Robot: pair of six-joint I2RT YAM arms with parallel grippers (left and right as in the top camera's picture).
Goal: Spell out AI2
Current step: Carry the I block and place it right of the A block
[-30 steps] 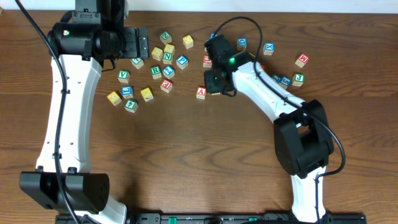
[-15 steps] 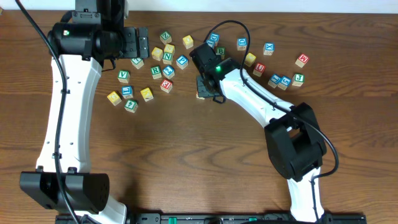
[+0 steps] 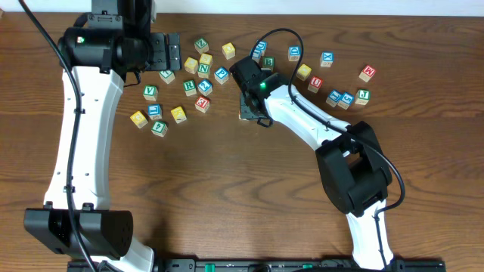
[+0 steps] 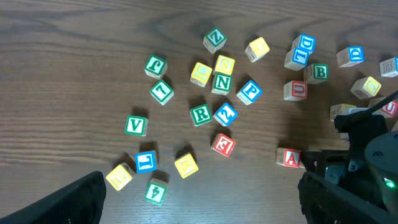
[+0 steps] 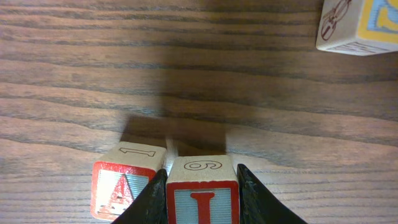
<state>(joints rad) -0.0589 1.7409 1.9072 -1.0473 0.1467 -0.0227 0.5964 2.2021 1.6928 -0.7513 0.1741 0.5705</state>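
Right claw [image 5: 201,173] is closed partway, gripping the I cube [image 5: 202,202], w/ the A cube [image 5: 127,186] just beside it on the table [image 5: 261,81], one finger btwn them. So A looks placed and I nearly there. The 2 cube remains to do, and it can be picked out among the scattered cubes [image 4: 222,82]. Left claw [image 3: 170,53] hangs wide open, empty.

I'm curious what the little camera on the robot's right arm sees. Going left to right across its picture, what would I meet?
The red A cube → the red I cube, pinched between two dark fingers → a partly cut-off cube, farther back in the top right corner.
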